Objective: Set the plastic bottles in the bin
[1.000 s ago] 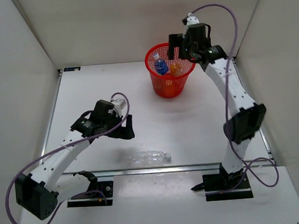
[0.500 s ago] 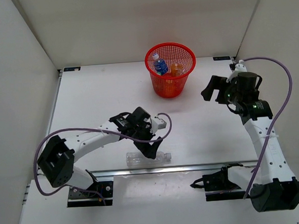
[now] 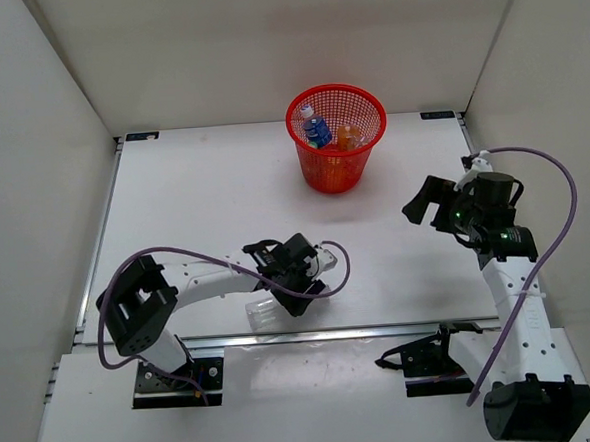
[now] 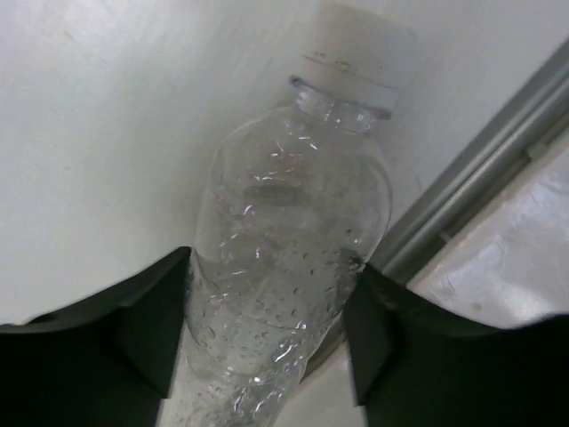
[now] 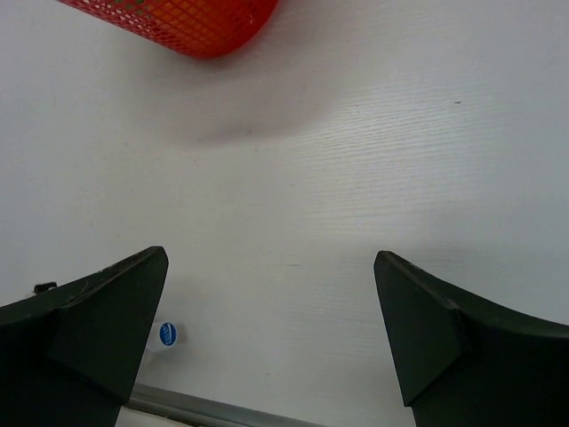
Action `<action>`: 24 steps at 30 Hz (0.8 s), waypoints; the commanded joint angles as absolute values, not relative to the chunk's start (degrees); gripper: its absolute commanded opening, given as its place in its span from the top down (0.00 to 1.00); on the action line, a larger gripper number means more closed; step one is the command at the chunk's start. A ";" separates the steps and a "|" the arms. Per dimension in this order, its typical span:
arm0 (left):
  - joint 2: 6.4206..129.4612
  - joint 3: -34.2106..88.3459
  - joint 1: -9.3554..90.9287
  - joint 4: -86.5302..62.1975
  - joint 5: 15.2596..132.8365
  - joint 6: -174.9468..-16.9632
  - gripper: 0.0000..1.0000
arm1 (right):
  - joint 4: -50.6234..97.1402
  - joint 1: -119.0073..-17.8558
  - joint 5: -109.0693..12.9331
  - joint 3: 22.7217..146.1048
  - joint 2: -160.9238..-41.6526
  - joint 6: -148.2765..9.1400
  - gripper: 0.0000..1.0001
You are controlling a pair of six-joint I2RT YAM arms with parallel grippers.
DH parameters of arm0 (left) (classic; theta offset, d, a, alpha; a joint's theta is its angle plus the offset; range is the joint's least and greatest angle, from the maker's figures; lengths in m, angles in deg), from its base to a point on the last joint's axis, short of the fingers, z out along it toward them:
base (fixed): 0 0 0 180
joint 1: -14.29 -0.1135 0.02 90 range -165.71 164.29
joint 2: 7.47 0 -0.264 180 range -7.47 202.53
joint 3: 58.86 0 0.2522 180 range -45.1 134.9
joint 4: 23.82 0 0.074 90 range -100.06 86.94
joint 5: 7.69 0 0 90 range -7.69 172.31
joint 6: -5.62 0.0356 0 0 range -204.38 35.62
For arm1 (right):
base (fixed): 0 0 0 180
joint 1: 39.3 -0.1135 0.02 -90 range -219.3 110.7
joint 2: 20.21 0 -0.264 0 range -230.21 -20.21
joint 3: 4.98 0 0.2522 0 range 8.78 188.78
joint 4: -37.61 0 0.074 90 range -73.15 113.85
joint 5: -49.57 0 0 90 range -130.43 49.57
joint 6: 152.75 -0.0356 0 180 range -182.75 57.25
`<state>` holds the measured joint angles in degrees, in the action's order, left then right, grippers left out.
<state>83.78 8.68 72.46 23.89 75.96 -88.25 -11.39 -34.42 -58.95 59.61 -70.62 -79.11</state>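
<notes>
White worktop: our left tool pinches the long clear bottle, right tool spread; next, we judge, a lift into the bin.

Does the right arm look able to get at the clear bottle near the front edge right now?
Probably not. The left gripper sits over the bottle, closed against both its sides, leaving little free to grab; the right gripper hangs open far off to the right.

bottles in bin, long bottle near front
</notes>
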 commanded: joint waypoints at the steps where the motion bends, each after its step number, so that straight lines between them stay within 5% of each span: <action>1: 81.22 8.69 72.38 18.16 81.17 -89.21 0.36 | -10.25 -32.45 -57.75 59.32 -68.81 -79.72 0.01; 5: 79.29 10.96 70.28 19.11 80.46 -88.95 0.61 | -12.53 -27.71 -57.30 59.58 -67.49 -78.41 0.01; 11: 72.70 26.14 64.66 18.16 88.87 -85.80 0.56 | -14.47 -26.03 -52.30 60.11 -67.93 -76.29 0.01; 13: 71.56 28.89 63.86 9.07 99.48 -84.91 0.70 | -14.29 -25.86 -51.15 59.93 -68.02 -75.32 0.01; 14: 71.20 29.25 62.38 1.88 100.41 -84.73 0.70 | -14.12 -25.68 -51.41 59.84 -68.19 -75.58 0.00; 16: 73.12 31.96 60.87 -6.49 99.54 -84.38 0.54 | -12.97 -25.68 -52.20 58.62 -68.02 -74.97 0.01; 24: 93.24 49.18 55.60 -33.95 103.58 -97.64 0.56 | -10.34 -25.16 -55.36 57.73 -68.72 -75.15 0.01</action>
